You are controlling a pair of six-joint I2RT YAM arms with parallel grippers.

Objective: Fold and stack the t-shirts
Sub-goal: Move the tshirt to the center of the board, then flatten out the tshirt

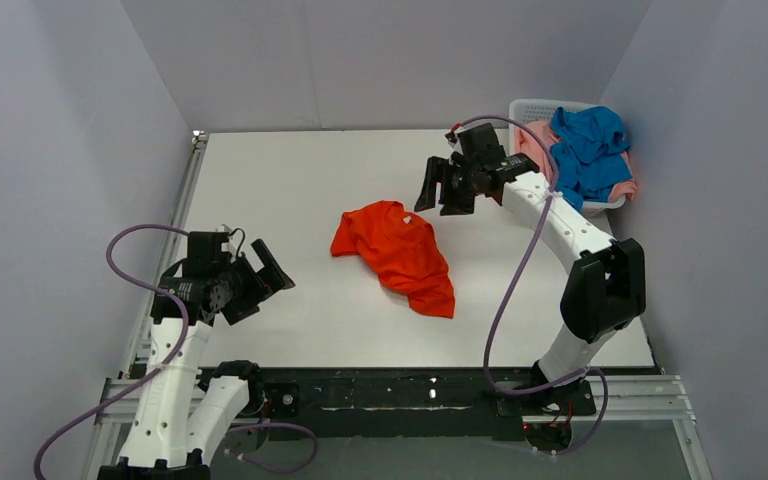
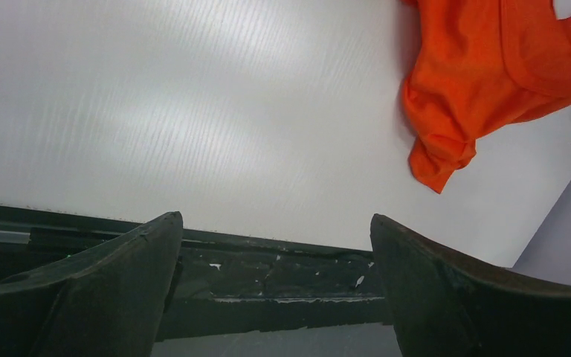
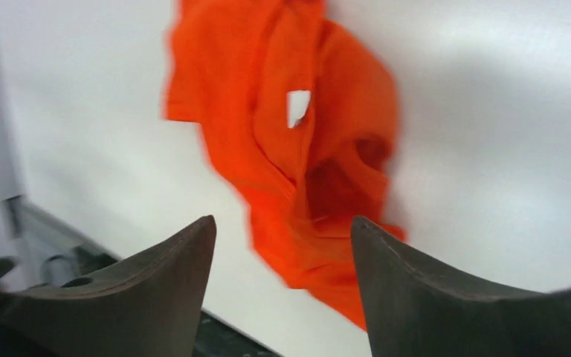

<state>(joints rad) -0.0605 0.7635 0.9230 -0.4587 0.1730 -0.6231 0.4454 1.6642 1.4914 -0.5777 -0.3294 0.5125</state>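
Black left fingers (image 2: 111, 282): spread wide, holding nothing, over the near left of your table (image 1: 290, 180).
Black right fingers (image 3: 156, 282): wide apart, empty, well above the table by the far right side of the orange-red t-shirt (image 1: 395, 250).
Orange-red shirt: you see it crumpled mid-table.
Far right: blue t-shirt (image 1: 585, 150) heaped over pink t-shirt (image 1: 534, 142) in the white basket (image 1: 532, 106).

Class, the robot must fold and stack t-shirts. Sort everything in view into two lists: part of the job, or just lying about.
Part of the job: orange-red t-shirt, blue t-shirt, pale pink t-shirt.
Just lying about: white basket, table.
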